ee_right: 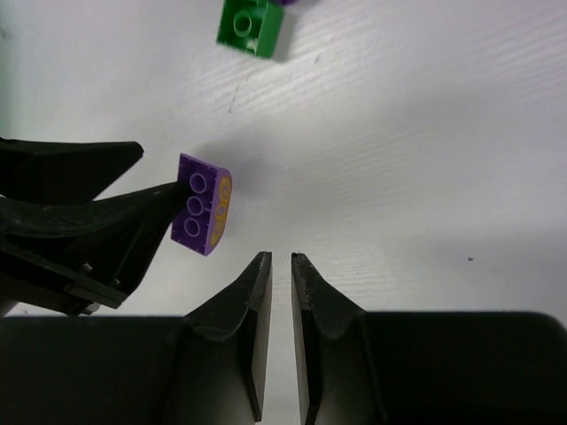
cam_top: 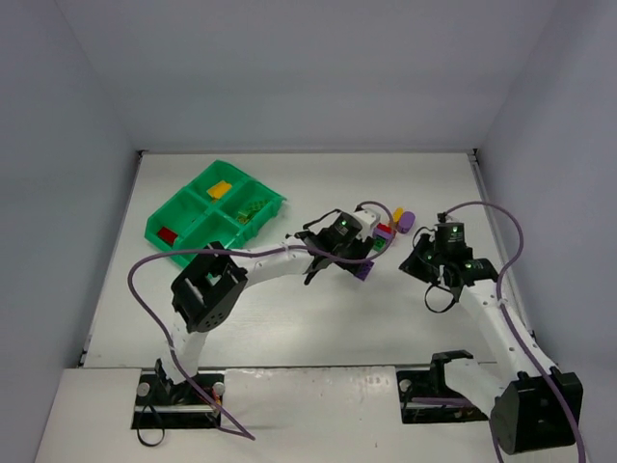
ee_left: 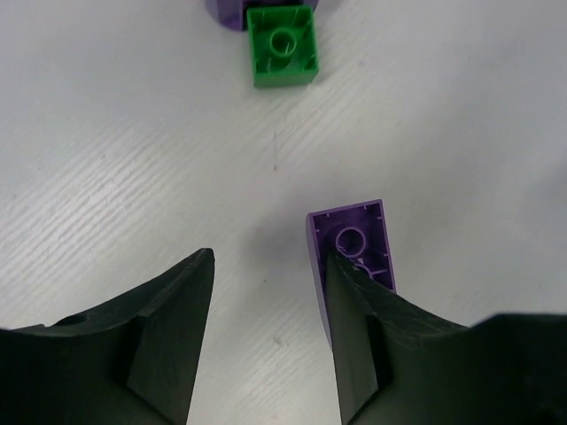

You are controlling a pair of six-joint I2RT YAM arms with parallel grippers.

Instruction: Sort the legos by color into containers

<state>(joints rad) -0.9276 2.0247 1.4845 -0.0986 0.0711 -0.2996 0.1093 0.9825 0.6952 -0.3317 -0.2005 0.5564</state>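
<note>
**Purple brick at one left fingertip, not clamped; right gripper closed on nothing**

The left gripper (ee_left: 266, 332) is about half open and low over the table (cam_top: 289, 318), roughly mid-table and slightly toward the right edge. A purple brick (ee_left: 350, 246) sits at the tip of one finger (ee_left: 363, 328), mostly outside the jaws. There is a clear gap to the other finger (ee_left: 168, 345), so the brick is not pinched. The left wrist view shows the brick's hollow underside with a round tube. The right wrist view shows its hollow underside with three round tubes in a row, a curved side and a yellow marking.

The right gripper (ee_right: 281, 274) is just beside this, toward the right edge. Its fingers are closed to a thin slit with nothing between them, and they are apart from the purple brick.

A green brick (ee_left: 282, 46) lies past the left fingertips, hollow side up. Next to it is a small cluster of loose legos (cam_top: 390, 227) in purple, yellow and red, toward the far edge.

The green tray (cam_top: 186, 193) is at the far left corner of the table, well apart from both grippers. One compartment holds a yellow brick (cam_top: 220, 189), one holds lime pieces (cam_top: 251, 207), and one holds a red brick (cam_top: 169, 234).
</note>
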